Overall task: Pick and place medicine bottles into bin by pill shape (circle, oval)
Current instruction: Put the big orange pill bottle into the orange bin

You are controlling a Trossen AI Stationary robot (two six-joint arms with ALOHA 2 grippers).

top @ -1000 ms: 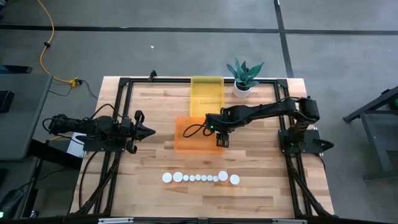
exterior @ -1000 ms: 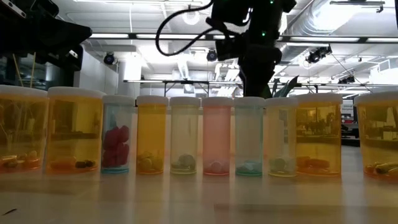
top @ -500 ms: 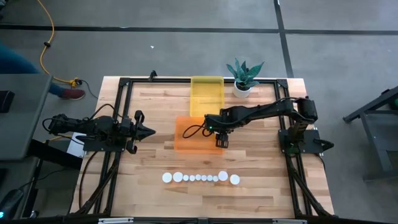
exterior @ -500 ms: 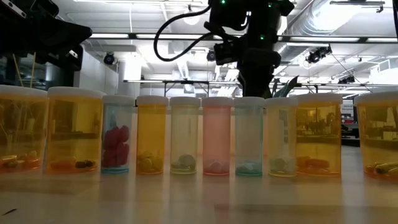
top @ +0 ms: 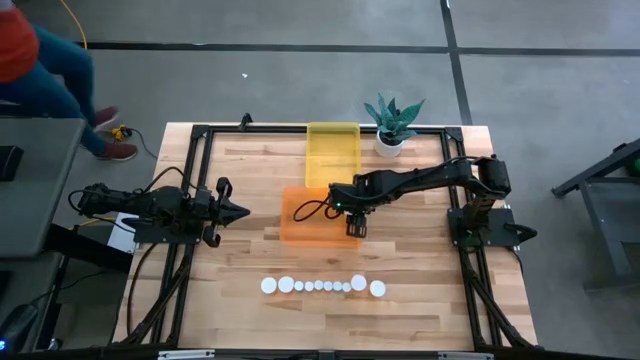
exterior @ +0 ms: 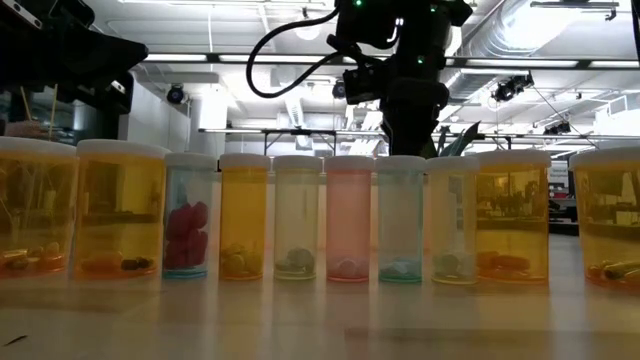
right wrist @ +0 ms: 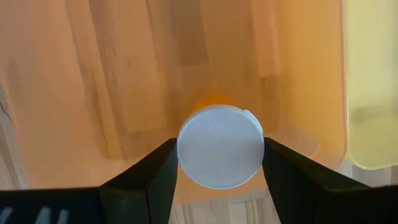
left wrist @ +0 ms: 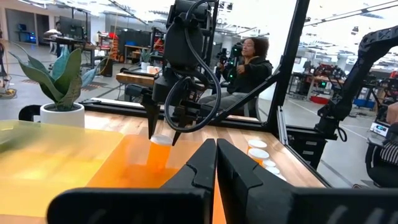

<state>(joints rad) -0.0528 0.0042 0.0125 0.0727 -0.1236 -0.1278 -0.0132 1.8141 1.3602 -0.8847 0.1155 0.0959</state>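
Observation:
Over the near right part of the orange bin (top: 300, 228), my right gripper (top: 352, 228) points down, shut on a medicine bottle (right wrist: 221, 146) with a white cap and an orange body. The yellow bin (top: 332, 150) stands just behind the orange one. Several more medicine bottles (top: 320, 286) stand upright on their bases in a row near the table's front edge, their coloured bodies showing in the low view (exterior: 297, 215). My left gripper (top: 243, 211) waits shut at the table's left side, pointing level toward the bins. My right gripper pinches the bottle's round white cap (right wrist: 186, 149) between its two fingers (right wrist: 163, 171), one on each side of the rim. The fingers come from above, pointing steeply down. The orange body (left wrist: 157, 155) hangs below inside the orange bin's walls; whether its base touches the floor I cannot tell.
A white pot with a green plant (top: 390, 140) stands at the far edge, right of the yellow bin. Black frame rails (top: 190, 190) run along the table's edges. Bare wood lies between the bins and the bottle row. People show beyond the table.

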